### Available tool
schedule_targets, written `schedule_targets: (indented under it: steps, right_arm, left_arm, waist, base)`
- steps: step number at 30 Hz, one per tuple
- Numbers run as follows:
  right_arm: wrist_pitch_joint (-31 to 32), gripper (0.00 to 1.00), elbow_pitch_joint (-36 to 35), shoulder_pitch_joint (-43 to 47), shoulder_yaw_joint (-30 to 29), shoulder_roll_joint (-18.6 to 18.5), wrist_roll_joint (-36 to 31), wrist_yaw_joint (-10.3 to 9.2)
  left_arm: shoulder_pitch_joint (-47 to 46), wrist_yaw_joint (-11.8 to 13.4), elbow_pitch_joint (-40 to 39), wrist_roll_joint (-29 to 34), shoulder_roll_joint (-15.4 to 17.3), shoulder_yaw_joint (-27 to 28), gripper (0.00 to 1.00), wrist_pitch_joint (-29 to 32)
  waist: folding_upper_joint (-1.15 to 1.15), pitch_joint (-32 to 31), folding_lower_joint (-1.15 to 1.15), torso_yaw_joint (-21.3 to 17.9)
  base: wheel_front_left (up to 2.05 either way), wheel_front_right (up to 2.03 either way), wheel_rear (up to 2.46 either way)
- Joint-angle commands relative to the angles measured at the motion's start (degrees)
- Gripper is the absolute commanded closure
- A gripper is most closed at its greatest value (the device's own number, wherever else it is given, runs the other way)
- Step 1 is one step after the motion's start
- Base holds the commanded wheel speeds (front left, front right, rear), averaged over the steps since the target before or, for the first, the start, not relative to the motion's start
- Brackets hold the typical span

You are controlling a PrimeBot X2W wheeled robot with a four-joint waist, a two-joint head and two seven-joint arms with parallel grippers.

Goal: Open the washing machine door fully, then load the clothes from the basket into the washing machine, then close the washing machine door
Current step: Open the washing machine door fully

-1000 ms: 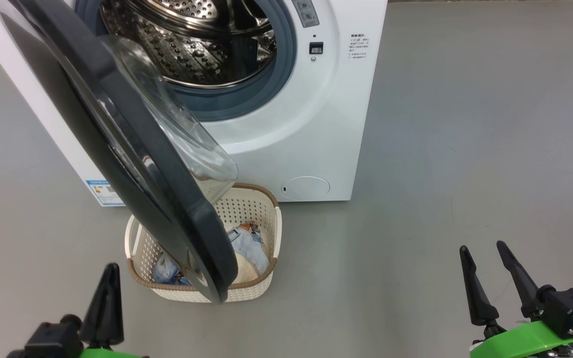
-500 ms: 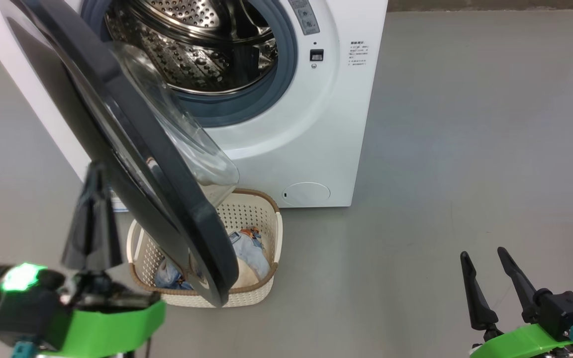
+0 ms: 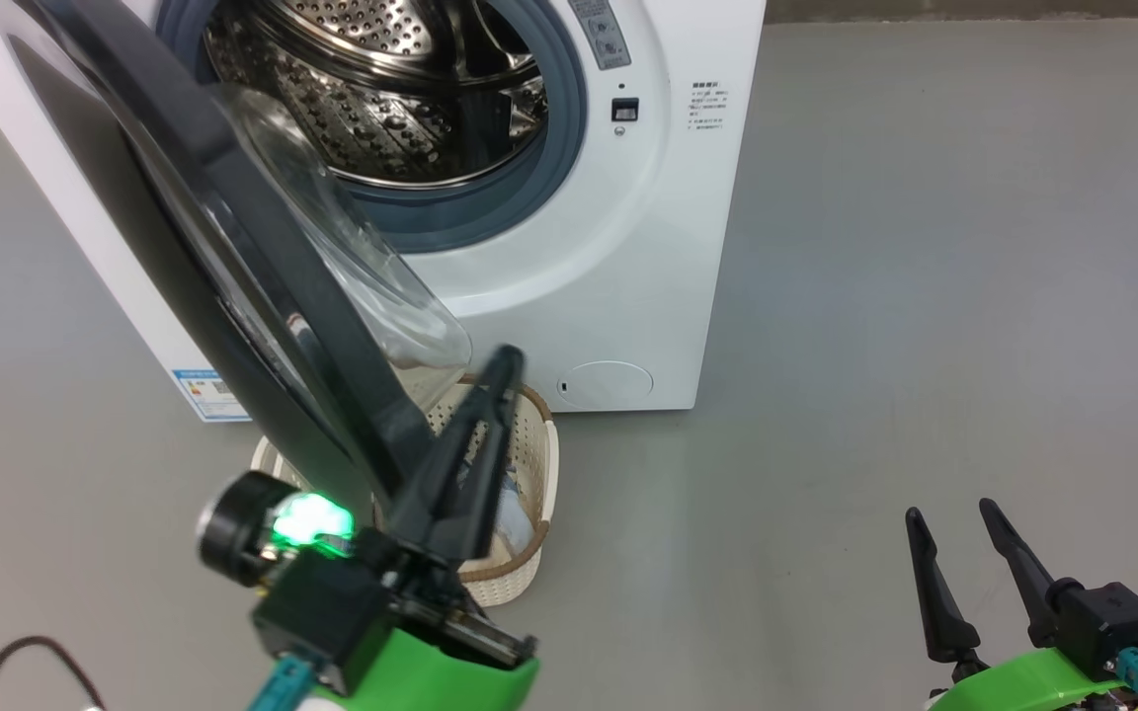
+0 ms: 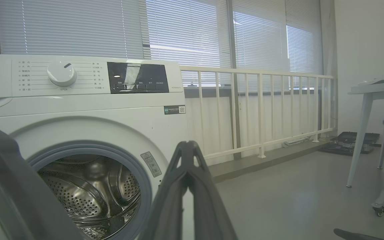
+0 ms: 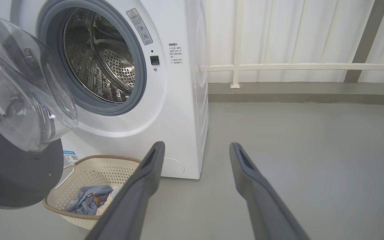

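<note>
Nearest us, our right gripper (image 3: 949,508) rests spread and well apart, while our left gripper (image 3: 505,360), fingers pressed together and empty, rises over the basket (image 3: 545,474), just right of the half-open washing machine door (image 3: 263,267), which lies leftward.

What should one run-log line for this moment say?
washing machine door: partly open, above basket | clothes: in basket | left hand: shut, beside door rim | right hand: open, empty
</note>
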Motion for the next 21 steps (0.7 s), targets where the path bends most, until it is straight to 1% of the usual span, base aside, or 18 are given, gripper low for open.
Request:
schedule_targets:
  steps: [1,8,12,21]
  right_arm:
    - [-0.69,0.0,-1.11,-0.46,1.38,-0.2,-0.49,0.09]
    - [-0.69,0.0,-1.24,-0.92,1.53,-0.26,-0.86,0.09]
    - [-0.69,0.0,-1.26,-1.13,1.34,-0.45,-0.94,0.09]
    - [-0.69,0.0,-1.29,-1.55,1.33,-0.58,-0.78,0.09]
  left_arm:
    - [-2.96,0.38,-0.88,-0.31,0.27,1.17,1.0,0.26]
    - [-4.15,1.9,3.11,-2.78,0.25,-5.15,1.0,0.15]
    - [-4.58,2.96,5.02,-3.93,0.25,-7.74,1.0,-0.11]
    - [-5.39,4.97,9.74,-6.05,0.24,-9.28,1.0,-1.44]
  waist:
    - [0.0,0.14,0.0,-0.01]
    - [0.0,0.78,0.0,0.06]
    - [0.0,1.13,0.0,0.23]
    - [0.0,2.19,0.0,0.32]
  base:
    - [0.0,0.0,0.0]
    - [0.0,0.0,0.0]
    - [0.0,0.0,0.0]
    - [0.0,0.0,0.0]
